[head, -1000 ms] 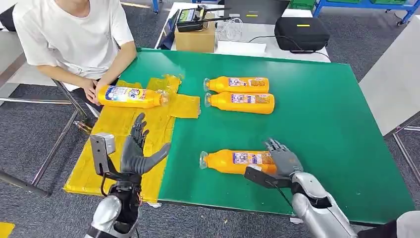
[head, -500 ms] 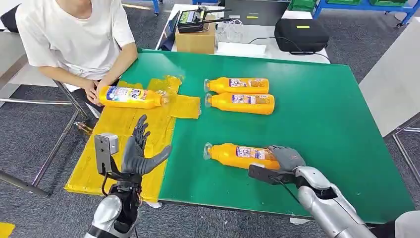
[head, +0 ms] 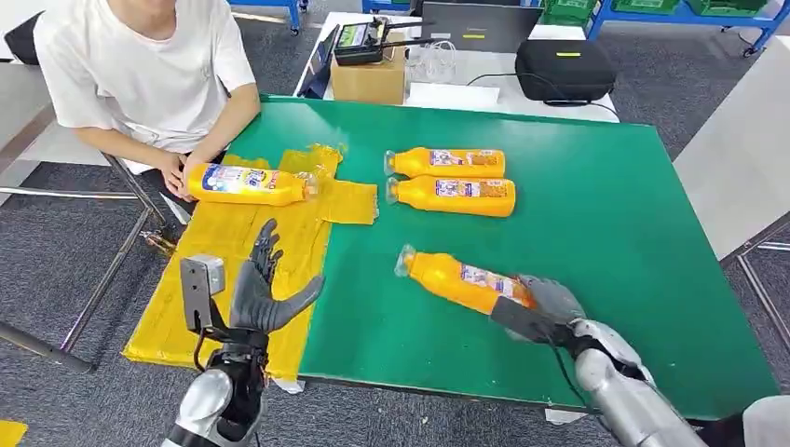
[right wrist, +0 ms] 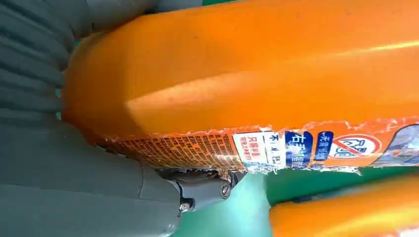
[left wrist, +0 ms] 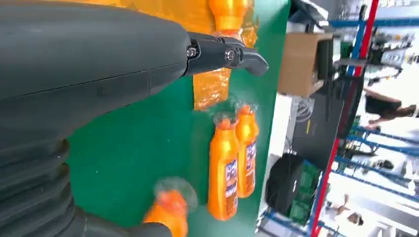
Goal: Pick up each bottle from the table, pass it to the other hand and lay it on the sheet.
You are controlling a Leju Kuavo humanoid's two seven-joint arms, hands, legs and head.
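Observation:
My right hand (head: 550, 303) grips the base end of an orange bottle (head: 461, 279), which lies at a slant, cap pointing to the left and farther back on the green table (head: 606, 214). The right wrist view has that bottle (right wrist: 247, 84) pressed against the palm. My left hand (head: 261, 293) is raised with fingers spread and empty, over the yellow sheet (head: 233, 251). Two more orange bottles (head: 447, 161) (head: 452, 195) lie side by side farther back on the table, also in the left wrist view (left wrist: 225, 168). One bottle (head: 247, 183) lies on the sheet's far end.
A person in a white shirt (head: 140, 65) sits at the table's far left corner, a hand (head: 172, 172) beside the bottle on the sheet. A cardboard box (head: 368, 74) and a black case (head: 564, 67) stand on a white table behind.
My right hand closed on the near bottle and turned it on the table; its cap end swung farther back. The left hand stayed where it was.

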